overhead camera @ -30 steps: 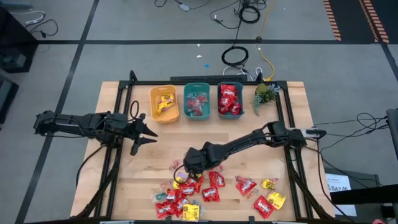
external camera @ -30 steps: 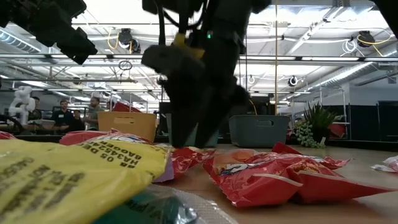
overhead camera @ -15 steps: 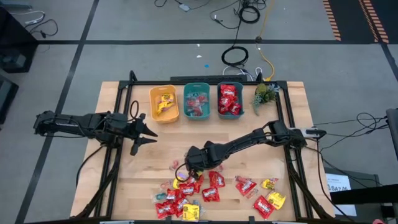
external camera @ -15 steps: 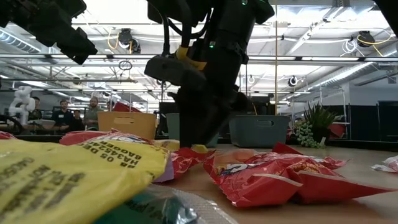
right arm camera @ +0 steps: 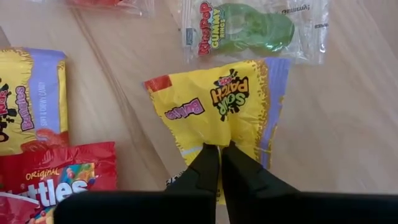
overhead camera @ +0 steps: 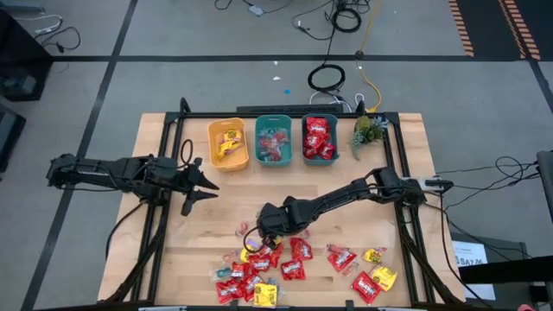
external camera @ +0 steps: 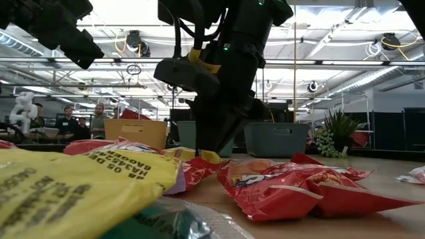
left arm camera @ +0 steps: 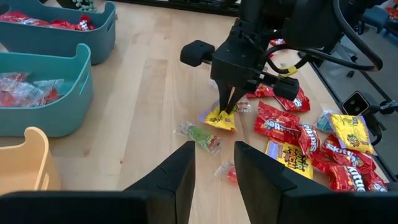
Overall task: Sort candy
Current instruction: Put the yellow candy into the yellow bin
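The right gripper is pinching fully closed on the edge of the yellow packet lying directly beneath it, securing it for lifting, while the left gripper is waiting half-open, well apart.

Even, bright overhead light falls on the pale wooden desk in the high view, leaving only faint, soft shadows under the arms. At desk height, ceiling fixtures glare white behind the right arm, which reads almost as a silhouette; the nearest yellow packet fills the foreground slightly out of focus, its print still largely readable. The right wrist view is crisp, with a glossy sheen on a clear wrapper.
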`<action>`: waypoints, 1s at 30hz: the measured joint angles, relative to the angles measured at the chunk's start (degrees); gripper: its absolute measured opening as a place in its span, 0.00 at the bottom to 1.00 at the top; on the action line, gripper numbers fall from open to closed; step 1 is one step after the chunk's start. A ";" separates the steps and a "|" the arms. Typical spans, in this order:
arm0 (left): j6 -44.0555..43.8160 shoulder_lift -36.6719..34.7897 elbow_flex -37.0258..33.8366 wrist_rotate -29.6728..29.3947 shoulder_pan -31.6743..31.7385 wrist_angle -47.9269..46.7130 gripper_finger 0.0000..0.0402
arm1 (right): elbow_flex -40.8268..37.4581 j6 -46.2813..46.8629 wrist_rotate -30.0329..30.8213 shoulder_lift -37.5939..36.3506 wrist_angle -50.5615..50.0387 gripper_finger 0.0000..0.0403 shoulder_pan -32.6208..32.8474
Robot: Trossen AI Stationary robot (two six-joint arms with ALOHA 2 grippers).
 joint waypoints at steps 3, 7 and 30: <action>0.01 0.00 0.00 0.00 0.00 0.02 0.30 | 0.00 -0.02 -0.63 -0.17 -0.34 0.00 0.00; 0.00 0.02 0.00 0.00 0.02 0.06 0.30 | -0.35 -0.37 -4.13 -2.87 -6.10 0.00 0.04; -1.60 0.00 0.00 0.00 0.01 0.39 0.30 | 16.06 -26.38 2.55 -15.77 -1.11 0.00 -21.68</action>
